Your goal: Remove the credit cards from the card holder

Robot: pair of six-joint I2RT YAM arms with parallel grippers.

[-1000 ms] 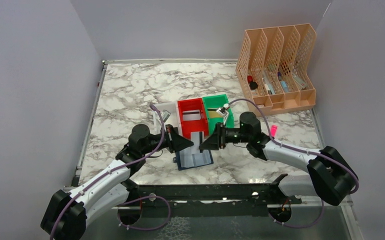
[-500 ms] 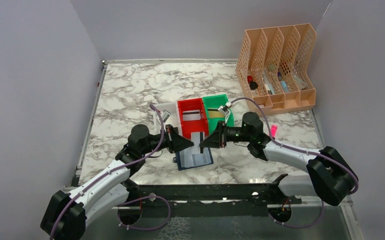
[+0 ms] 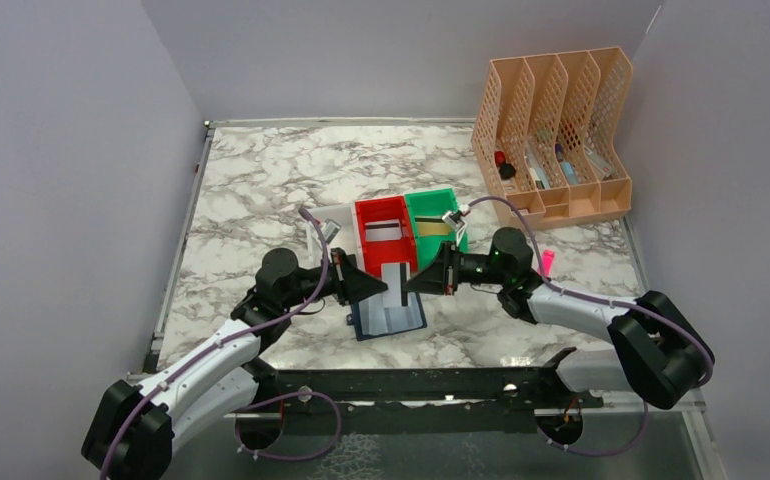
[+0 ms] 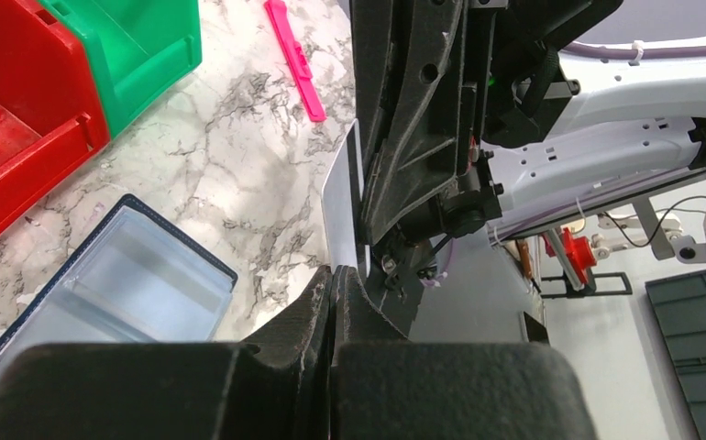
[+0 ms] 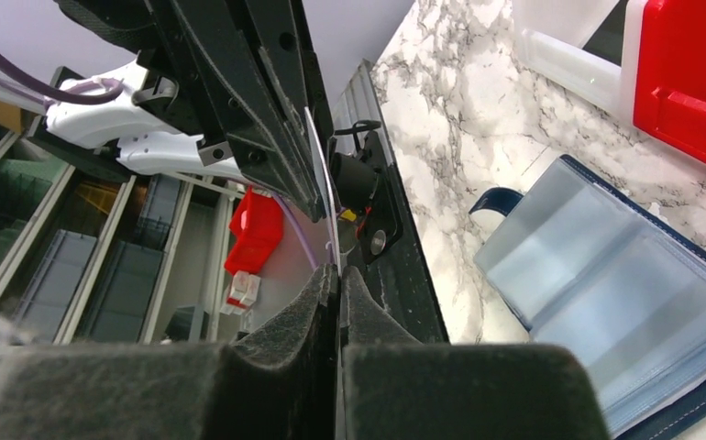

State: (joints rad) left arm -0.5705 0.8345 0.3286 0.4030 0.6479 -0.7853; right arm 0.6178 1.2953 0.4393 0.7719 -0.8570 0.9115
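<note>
The card holder (image 5: 620, 302) lay open on the marble table (image 3: 261, 180), low in the middle of the overhead view, just below the red bin (image 3: 385, 206) and the green bin (image 3: 431, 196); its clear pale-blue sleeves faced up, and the ones in view of both wrist cameras looked empty, though the arms hid part of it.

One silver-grey card (image 4: 340, 211) was out of the holder and stood on edge in the air above it, in the middle of the left wrist view; the left claw (image 4: 336, 273) was narrow, its tips pinched on the card's lower edge; the right claw (image 5: 338, 273) was narrow too, and the card's thin edge ran down into its tips, so both seemed to grip the same card from opposite sides; this looked like a hand-over from one arm to the other.

Something tan lay in the green bin and something pale in the red one; whether these were cards could not be told from above.

By my reading the emptying was nearly or wholly done; what remained was for one claw to let go and the other to put this card down, and then a check of the hidden sleeves.

A pink stick (image 4: 292, 57) lay on the table at the top of the left wrist view, apart from all this.
</note>
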